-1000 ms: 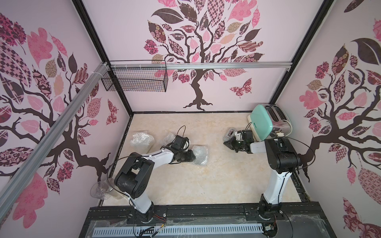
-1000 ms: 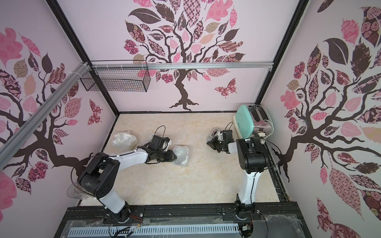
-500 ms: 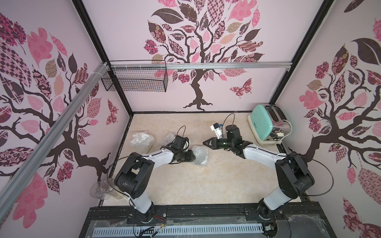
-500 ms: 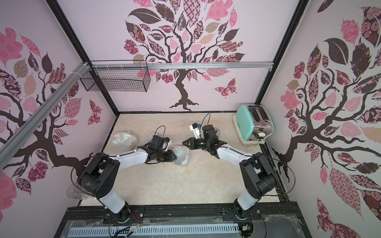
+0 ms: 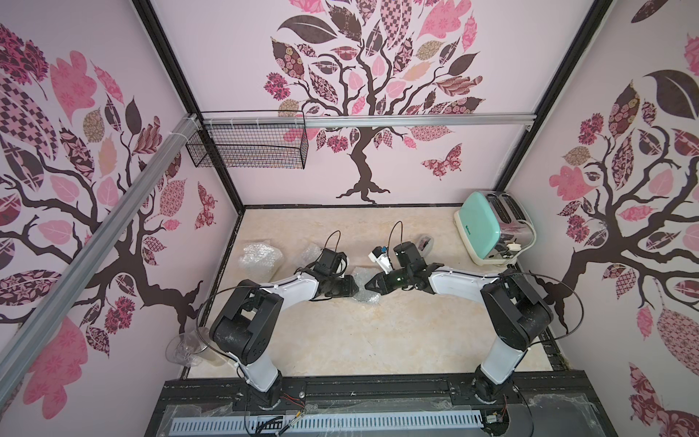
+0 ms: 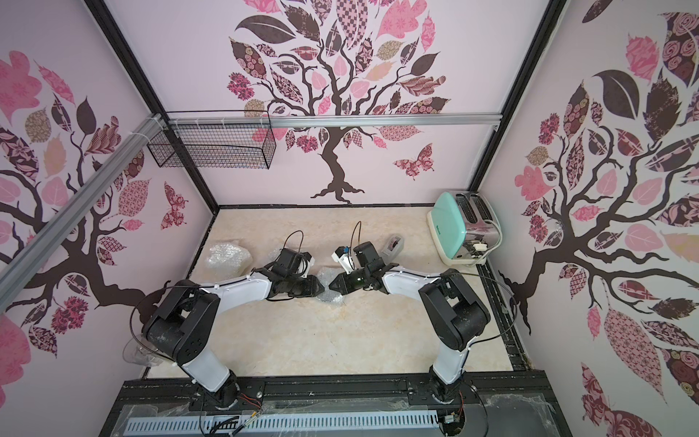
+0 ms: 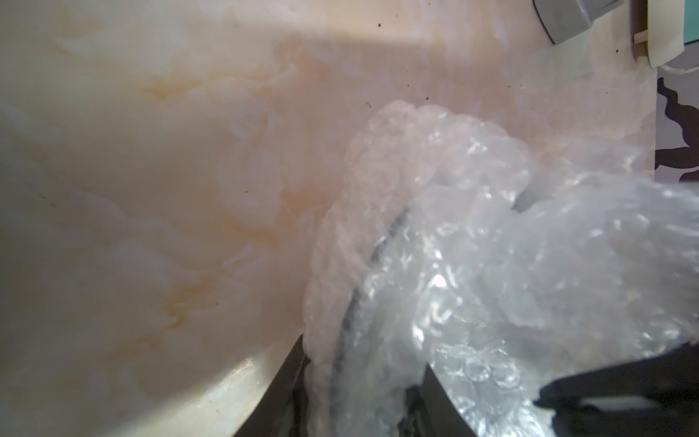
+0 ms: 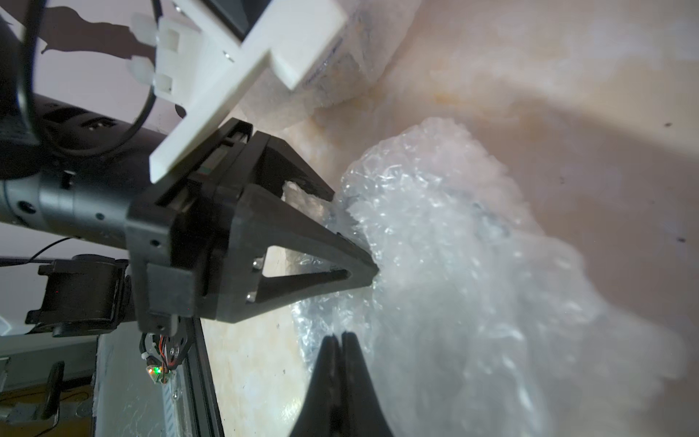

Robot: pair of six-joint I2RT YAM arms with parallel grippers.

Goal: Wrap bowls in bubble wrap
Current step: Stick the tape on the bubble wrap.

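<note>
One bubble wrap bundle (image 5: 366,298) | left tool (image 5: 354,289) grasping it | right tool (image 8: 341,337) clenched | toaster (image 5: 488,223) logo unreadable

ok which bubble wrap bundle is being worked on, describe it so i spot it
Find the mint toaster at the far right of the table, look left to where the left gripper and right gripper meet. The small crumpled bundle sits between them, held by the left gripper; the bigger bundle by the left wall lies untouched.
</note>
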